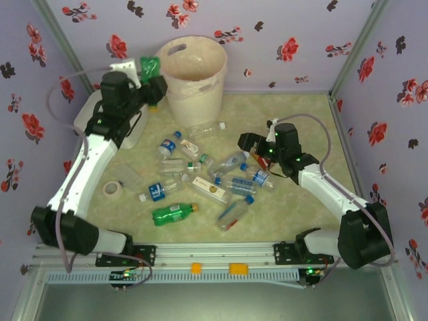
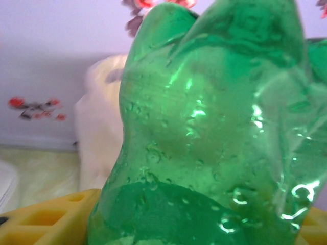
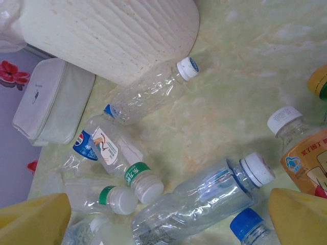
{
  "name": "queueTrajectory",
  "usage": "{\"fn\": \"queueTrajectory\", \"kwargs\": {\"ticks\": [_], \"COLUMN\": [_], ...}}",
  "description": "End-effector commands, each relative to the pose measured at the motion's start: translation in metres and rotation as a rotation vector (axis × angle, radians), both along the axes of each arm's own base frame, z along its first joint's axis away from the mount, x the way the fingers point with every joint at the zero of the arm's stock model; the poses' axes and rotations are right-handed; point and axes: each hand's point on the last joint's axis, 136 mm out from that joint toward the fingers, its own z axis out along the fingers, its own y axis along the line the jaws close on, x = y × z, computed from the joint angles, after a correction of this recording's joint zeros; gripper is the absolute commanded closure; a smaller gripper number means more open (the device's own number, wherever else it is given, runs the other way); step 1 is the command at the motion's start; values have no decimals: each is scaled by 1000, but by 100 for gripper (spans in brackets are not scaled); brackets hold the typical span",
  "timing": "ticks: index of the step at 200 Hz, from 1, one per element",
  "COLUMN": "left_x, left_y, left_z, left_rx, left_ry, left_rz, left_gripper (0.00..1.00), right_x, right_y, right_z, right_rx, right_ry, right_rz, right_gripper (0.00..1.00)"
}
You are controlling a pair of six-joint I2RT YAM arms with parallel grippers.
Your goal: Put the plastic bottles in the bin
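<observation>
Near edge: A green plastic bottle with a yellowish cap (image 1: 172,212) lies on its side on the pale marbled tabletop (image 1: 301,114). A clear bottle with a blue cap (image 1: 234,212) is to its right and a white roll of tape (image 1: 112,188) to its left.
Mid-table: Roughly 12 more small plastic bottles (image 1: 200,167), mostly clear with blue or white caps, lie scattered in a loose heap.
Right gripper (image 1: 249,142): It hovers low over the heap's right side with its yellow-tipped jaws spread wide and nothing between them. In the wrist view a clear bottle with a white cap (image 3: 204,196) lies on the table below its fingertips.
Left gripper (image 1: 146,73): Raised at the far left, it is clamped on a crumpled translucent green bottle (image 2: 204,127). It holds the bottle in the air just beside the bin's left rim, not over the mouth.
Far wall: The tall round cream plastic bin (image 1: 194,87), with a handle cut-out and a pale liner, stands upright with its mouth open. A flat white rounded-square box (image 3: 51,102) sits to its left.
Step in hand: This looks like the delivery leg for 1 bottle, lifted but not yet dropped.
Next move: The left arm likely needs to carry the bottle rightward until it clears the rim, then let go. The light, crushed bottle could catch the rim and bounce out. The right arm seems placed to descend on the bottle beneath it.
</observation>
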Motion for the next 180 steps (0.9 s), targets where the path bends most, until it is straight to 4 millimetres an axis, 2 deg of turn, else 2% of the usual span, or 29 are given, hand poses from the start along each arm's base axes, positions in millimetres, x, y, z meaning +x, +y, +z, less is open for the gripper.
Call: {"fn": "queueTrajectory", "kwargs": {"ticks": [1,38,54,58,78,81,86,104,142,180], "left_x": [20,64,88,92,119,123,127,146,168,175], "left_y": [-32,-67,-79,-83,-100,-102,-103,-111,-114,-117], "left_z": [17,37,35,40,29,25,30,16,-7,-19], "left_rx": [56,66,67,66,81,85,84,80,70,52], "left_ry": [-39,-66,-58,-72,-68,-65,-84,-88,-97,-82], "left_rz": [-92,-161,-171,-177,-194,-194,-193,-190,-152,-148], "left_gripper": [42,43,42,42,43,43,43,42,40,28], "right_x": [-9,-16,-16,-17,-17,-18,-17,-18,-20,-24], "right_y": [-1,-8,-10,-11,-13,-14,-15,-16,-20,-23], "right_z": [5,3,5,4,6,6,6,7,8,5], "right_rx": [-15,-47,-55,-58,-72,-74,-79,-91,-113,-129], "right_ry": [-31,-26,-29,-28,-33,-33,-33,-32,-34,-20], "right_rz": [24,9,2,2,-5,-5,-8,-11,-19,-16], "right_gripper": [0,0,0,0,0,0,0,0,0,0]}}
